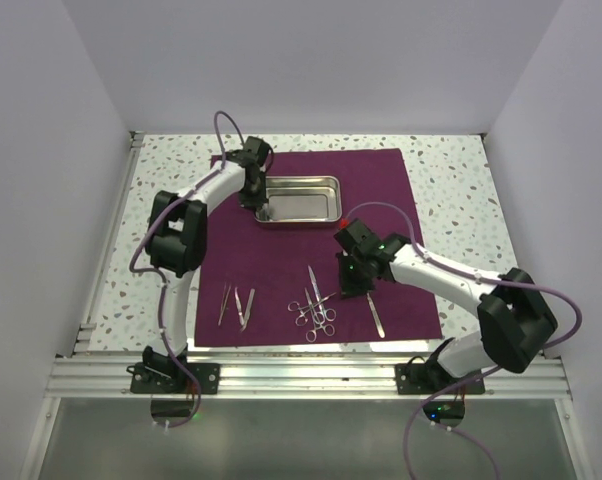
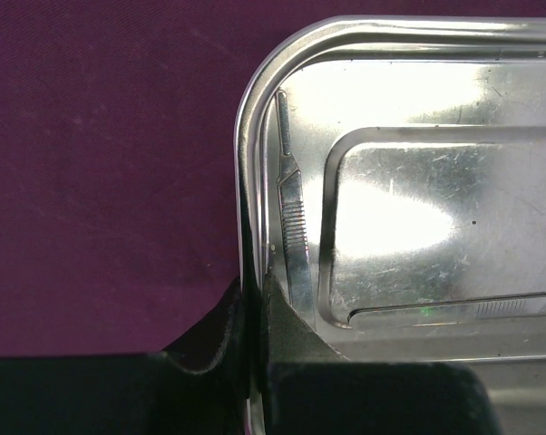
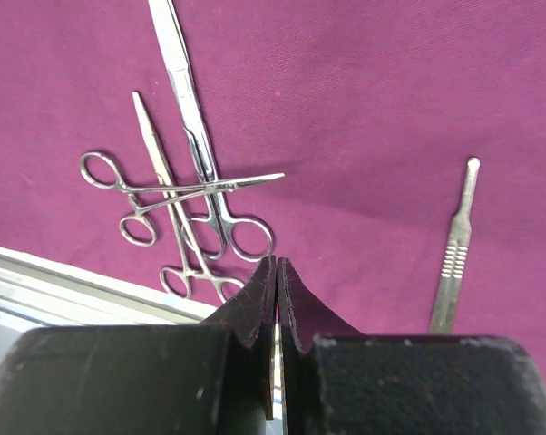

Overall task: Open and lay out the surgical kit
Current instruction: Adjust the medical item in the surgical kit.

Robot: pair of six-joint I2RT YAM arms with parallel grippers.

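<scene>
Right gripper (image 3: 276, 272) closed above front edge of cloth (image 3: 373, 100), near scissors (image 3: 193, 136); left gripper (image 2: 253, 294) clamped on left rim of tray (image 2: 244, 136).

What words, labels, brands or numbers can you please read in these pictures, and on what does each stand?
No readable text in any view. The tray, the cloth, the scissors and the scalpel handle carry no lettering that shows; the handle's fine ridges are grip grooves, not writing.
</scene>
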